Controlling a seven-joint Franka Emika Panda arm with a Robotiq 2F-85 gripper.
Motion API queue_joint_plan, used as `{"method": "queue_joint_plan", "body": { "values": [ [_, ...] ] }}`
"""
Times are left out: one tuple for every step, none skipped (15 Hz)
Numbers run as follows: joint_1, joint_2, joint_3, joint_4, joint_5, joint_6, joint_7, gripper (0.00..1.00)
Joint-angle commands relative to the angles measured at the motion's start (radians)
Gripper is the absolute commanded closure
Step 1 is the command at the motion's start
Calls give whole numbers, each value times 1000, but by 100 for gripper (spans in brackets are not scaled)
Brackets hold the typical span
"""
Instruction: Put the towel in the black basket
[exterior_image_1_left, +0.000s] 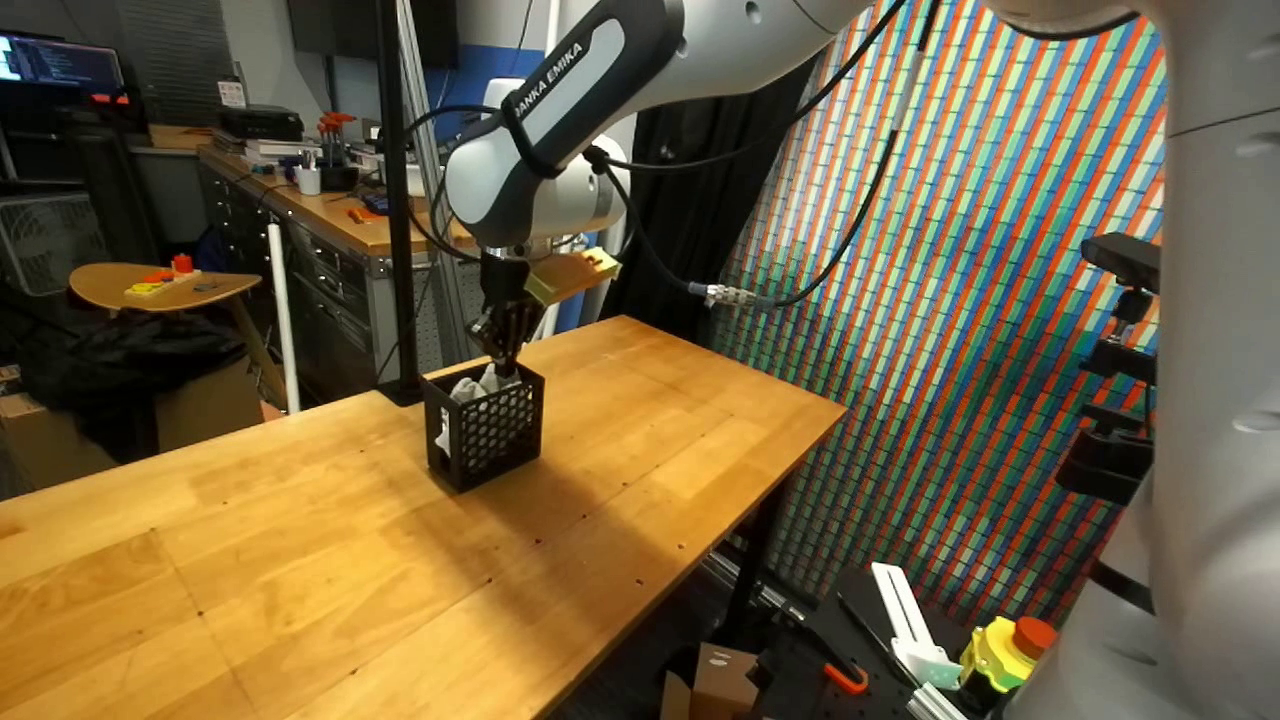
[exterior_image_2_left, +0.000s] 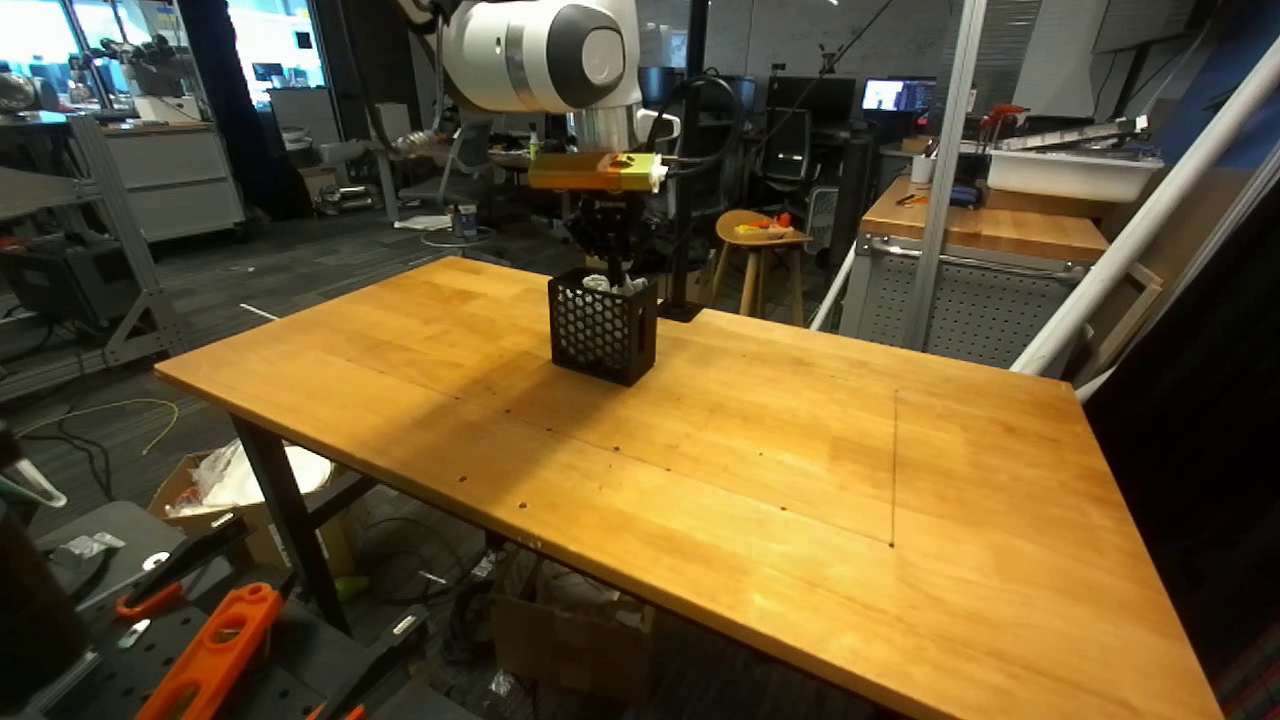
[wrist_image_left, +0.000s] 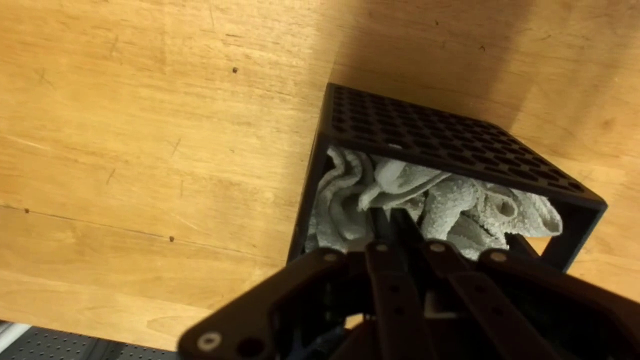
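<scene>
White towel (wrist_image_left: 446, 202) beside and beneath pincer (wrist_image_left: 389, 215)

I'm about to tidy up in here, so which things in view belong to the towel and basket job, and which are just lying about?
For the job:
black basket
towel, bunched in it
hand, shut, pointing down at the towel

Just lying about:
wooden stool in the background
white bin
orange piece with holes
cardboard box
</scene>
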Motion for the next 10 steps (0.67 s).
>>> {"method": "queue_joint_plan", "body": {
  "values": [
    [-3, 34, 15, 37, 11, -6, -30, 90],
    [-3, 41, 19, 45, 13, -9, -33, 90],
    [-2, 47, 22, 53, 13, -11, -35, 89],
    [0, 56, 26, 66, 12, -15, -36, 91],
    [2, 63, 30, 80, 11, -18, -37, 90],
    [2, 70, 36, 92, 15, -20, -41, 91],
    [5, 79, 42, 107, 15, -21, -43, 89],
    [5, 87, 47, 120, 18, -24, -46, 90],
    [5, 98, 53, 133, 21, -23, -50, 89],
    [4, 107, 58, 144, 25, -25, -52, 90]
  ]
}}
